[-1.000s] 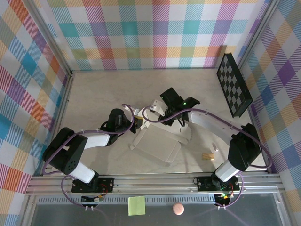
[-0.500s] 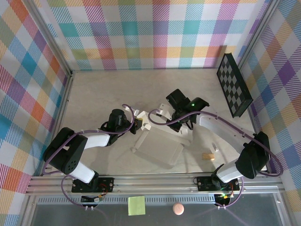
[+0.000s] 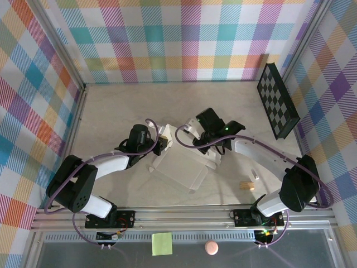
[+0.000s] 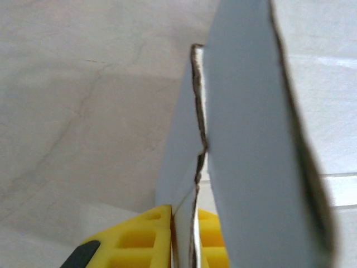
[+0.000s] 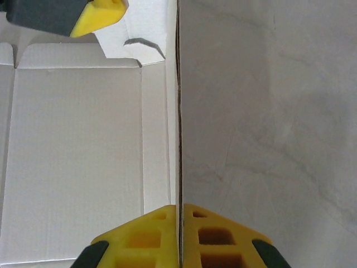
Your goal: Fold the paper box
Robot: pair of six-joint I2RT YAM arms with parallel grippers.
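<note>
The paper box [image 3: 181, 170] is a pale cardboard sheet with raised flaps, lying mid-table between both arms. My left gripper [image 3: 163, 146] is at its upper left corner. In the left wrist view its yellow fingers [image 4: 145, 240] are shut on a thin cardboard flap, and a wider panel of the paper box [image 4: 245, 139] stands up close on the right. My right gripper [image 3: 207, 149] is at the box's right side. In the right wrist view my right gripper [image 5: 180, 237] is shut on an upright flap seen edge-on, with the flat inner panel [image 5: 78, 151] to its left.
A black checkerboard panel [image 3: 277, 100] leans on the right wall. A small wooden piece [image 3: 246, 185] lies near the right arm's base. A yellow-green sticky note [image 3: 162, 243] and a pink ball [image 3: 211, 247] sit below the front rail. Plaid walls enclose the table.
The right gripper has closed on the box's right flap. The box has shifted a little to the left and up the table, and both wrists have moved slightly.
</note>
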